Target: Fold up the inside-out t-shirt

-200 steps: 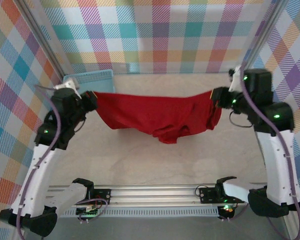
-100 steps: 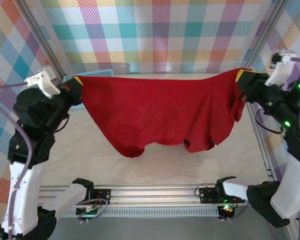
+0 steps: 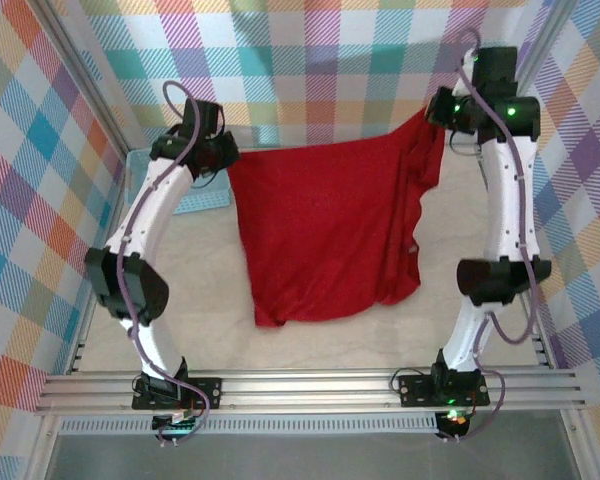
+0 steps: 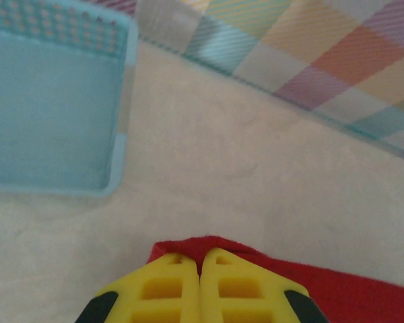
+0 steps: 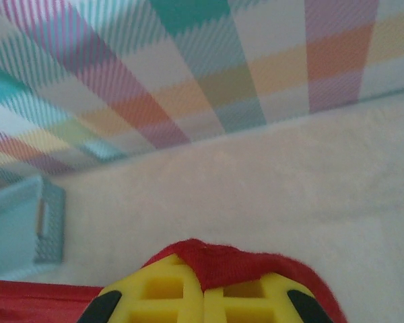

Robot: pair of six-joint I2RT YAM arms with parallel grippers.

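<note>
Left hand [image 4: 200,259] and right hand [image 5: 203,277] each pinched shut on a top edge of the t-shirt [image 3: 325,235], which hangs spread between them over the surface [image 3: 380,340]. Basket [image 4: 54,121] near left hand.

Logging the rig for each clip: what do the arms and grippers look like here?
The left arm and right arm have white tube-like links joined by black rounded joints, each trailed by a greyish-purple cable. Small green lights glow on the right arm. The left gripper and right gripper have blocky yellow fingers with recessed pockets and black sides.
</note>
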